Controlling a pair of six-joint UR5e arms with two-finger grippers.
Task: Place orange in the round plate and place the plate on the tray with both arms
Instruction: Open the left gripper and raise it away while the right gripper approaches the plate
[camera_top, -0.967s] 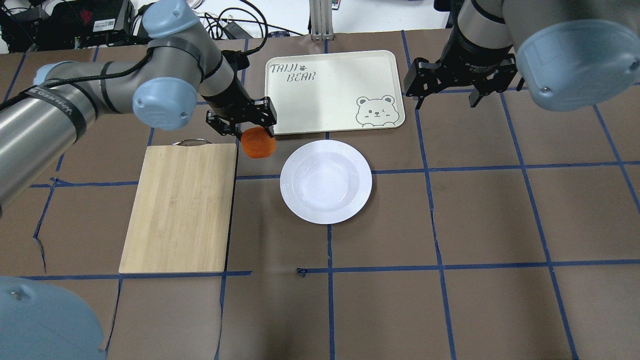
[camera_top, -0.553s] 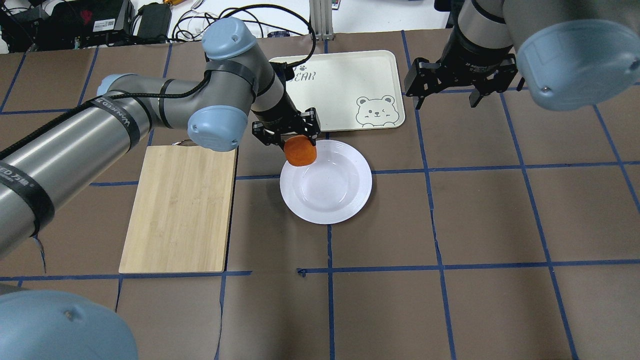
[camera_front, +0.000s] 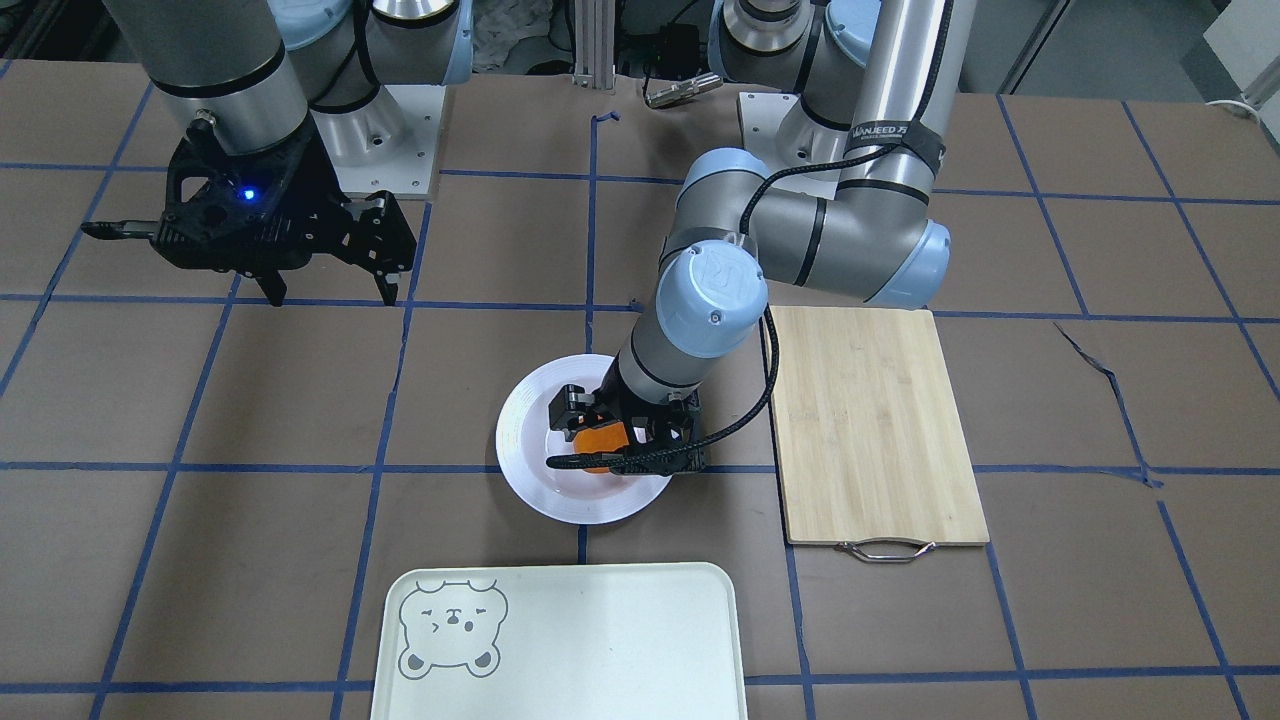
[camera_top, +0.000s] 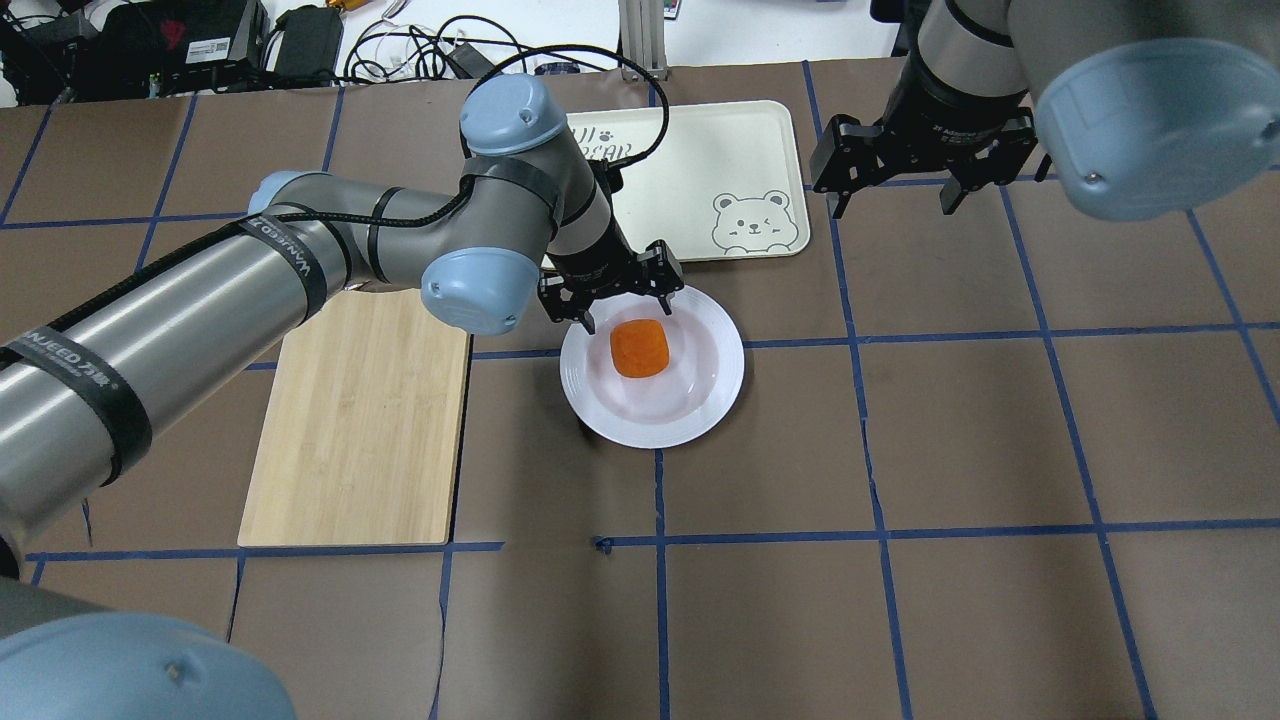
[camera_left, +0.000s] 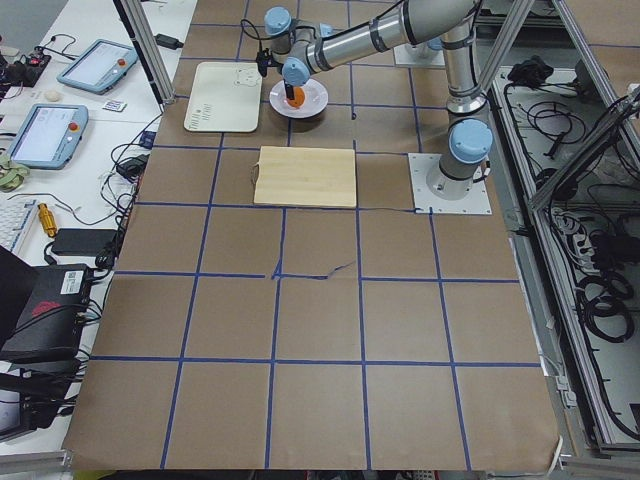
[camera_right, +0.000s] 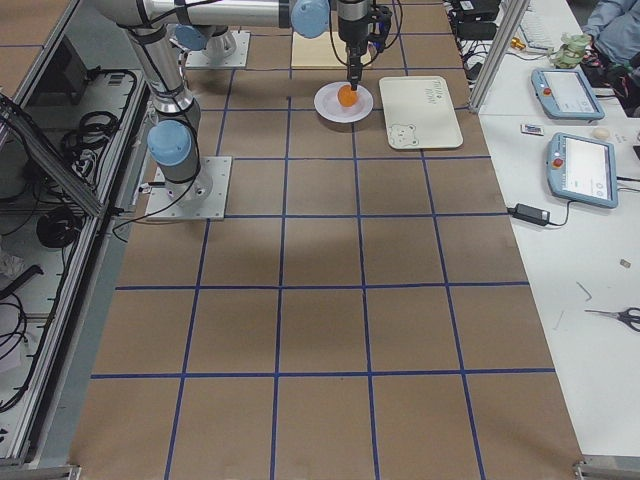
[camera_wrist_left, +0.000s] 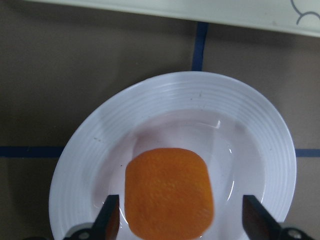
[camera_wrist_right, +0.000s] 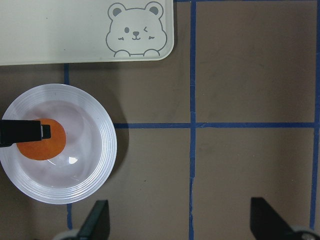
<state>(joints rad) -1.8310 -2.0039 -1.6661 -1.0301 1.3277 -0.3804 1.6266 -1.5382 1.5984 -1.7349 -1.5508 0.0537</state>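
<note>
The orange (camera_top: 640, 348) lies in the sunken centre of the round plate (camera_top: 716, 388), free of any grip. My left gripper (camera_top: 628, 310) hangs open just above it. In the left wrist view its fingertips (camera_wrist_left: 111, 220) straddle the orange (camera_wrist_left: 169, 191), with a clear gap on the right side. The plate's rim (camera_front: 520, 440) stands just short of the tray (camera_top: 720, 150), a pale rectangle with a bear face. My right gripper (camera_top: 890, 205) hovers open and empty to the right of the tray, looking down on the plate (camera_wrist_right: 100, 165) and the tray (camera_wrist_right: 60, 30).
A bamboo cutting board (camera_top: 360, 420) with a metal handle lies left of the plate, under my left arm's forearm. Brown paper with blue tape lines covers the table. Cables and gear sit beyond the far edge (camera_top: 200, 40).
My left gripper carried the orange rightward from beside the board to over the plate, then opened; the orange now rests in the plate. The right arm has not moved.
</note>
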